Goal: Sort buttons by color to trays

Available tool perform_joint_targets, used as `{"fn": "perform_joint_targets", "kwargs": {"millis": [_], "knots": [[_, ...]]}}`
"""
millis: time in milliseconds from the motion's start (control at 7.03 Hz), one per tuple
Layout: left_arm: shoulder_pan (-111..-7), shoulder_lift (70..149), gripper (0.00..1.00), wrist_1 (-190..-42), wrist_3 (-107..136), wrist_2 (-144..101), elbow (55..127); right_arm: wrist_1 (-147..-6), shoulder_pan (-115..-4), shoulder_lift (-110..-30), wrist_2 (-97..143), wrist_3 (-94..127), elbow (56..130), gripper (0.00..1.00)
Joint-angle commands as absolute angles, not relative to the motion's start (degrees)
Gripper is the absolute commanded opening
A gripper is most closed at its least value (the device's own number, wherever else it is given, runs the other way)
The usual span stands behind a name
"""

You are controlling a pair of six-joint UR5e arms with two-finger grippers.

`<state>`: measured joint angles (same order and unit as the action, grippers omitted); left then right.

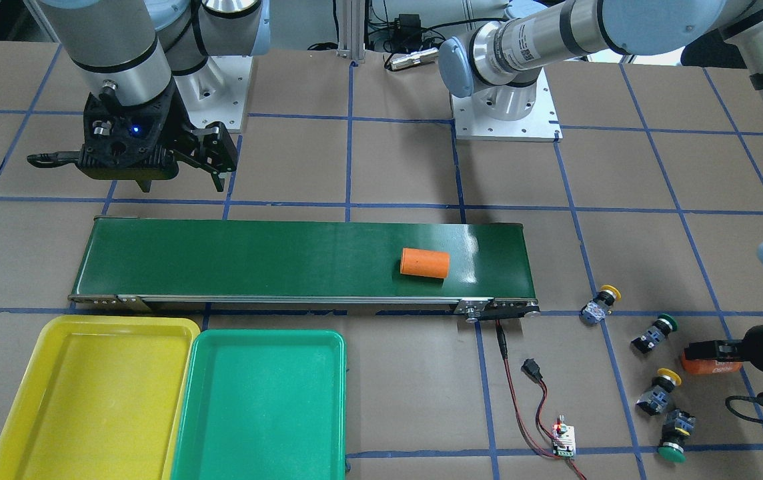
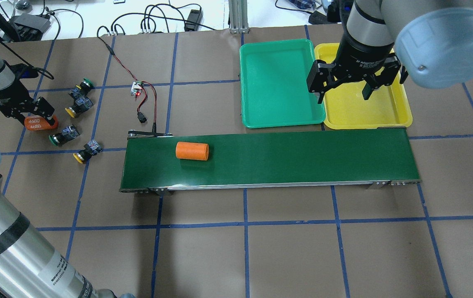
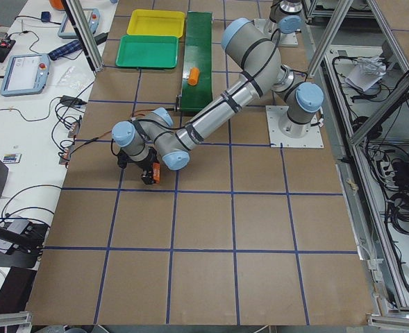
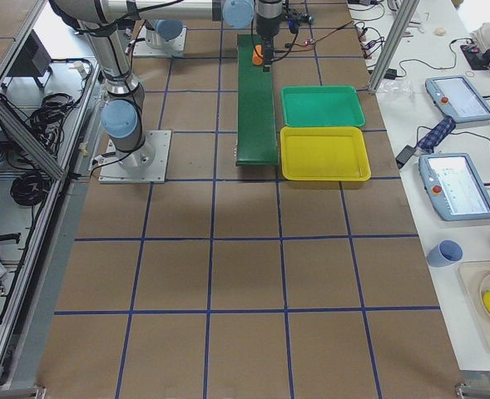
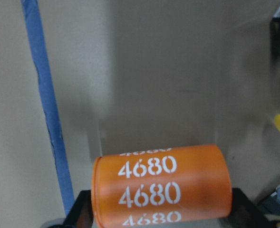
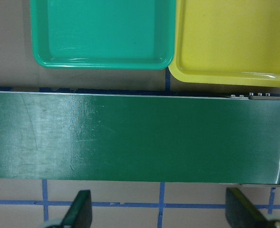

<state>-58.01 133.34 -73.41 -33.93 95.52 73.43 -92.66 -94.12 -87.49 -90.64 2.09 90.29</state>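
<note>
Front-facing: saw left fingers (image 1: 708, 349) open around orange 4680 cylinder (image 1: 707, 367) just off the belt (image 1: 255, 260) end; counted all four buttons (image 1: 655, 333) loose off that same end. Wrong part between the fingers, so risked binning it or clipping a button on lift. Overhead: found right fingers (image 2: 316, 85) spread, holding nothing, high by the belt's other end, yellow tray (image 2: 385, 111) and green tray (image 2: 278, 82) alongside.

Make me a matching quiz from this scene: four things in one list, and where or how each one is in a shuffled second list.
1 cylinder marked 4680
2 other orange cylinder
3 green tray
4 right gripper

A on the conveyor belt
B open, holding nothing
C between the left gripper's fingers
D beside the yellow tray

Pairs: 1-C, 2-A, 3-D, 4-B
</note>
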Motion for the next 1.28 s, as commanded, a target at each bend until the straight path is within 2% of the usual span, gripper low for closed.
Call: {"fn": "perform_joint_targets", "kwargs": {"millis": [0, 427, 711, 853, 1138], "knots": [[-58.18, 133.16, 0.01, -74.00, -33.93, 95.62, 73.13, -90.02, -93.87, -87.63, -90.53, 1.93, 90.09, 1.00], [-59.49, 126.15, 0.00, -80.13, -34.01, 94.83, 73.12, -90.53, -94.48, -88.06, -90.18, 1.84, 90.26, 1.00], [-61.60, 118.43, 0.00, -87.06, -34.01, 89.93, 74.78, -89.92, -94.66, -89.20, -91.14, 0.28, 91.22, 1.00], [-63.96, 114.91, 0.00, -88.67, -33.75, 89.74, 77.49, -89.74, -94.66, -90.17, -92.45, -2.35, 92.19, 1.00], [-68.09, 108.31, 0.00, -87.90, -31.22, 87.47, 87.31, -89.04, -94.83, -90.61, -91.76, -2.82, 93.86, 1.00]]}}
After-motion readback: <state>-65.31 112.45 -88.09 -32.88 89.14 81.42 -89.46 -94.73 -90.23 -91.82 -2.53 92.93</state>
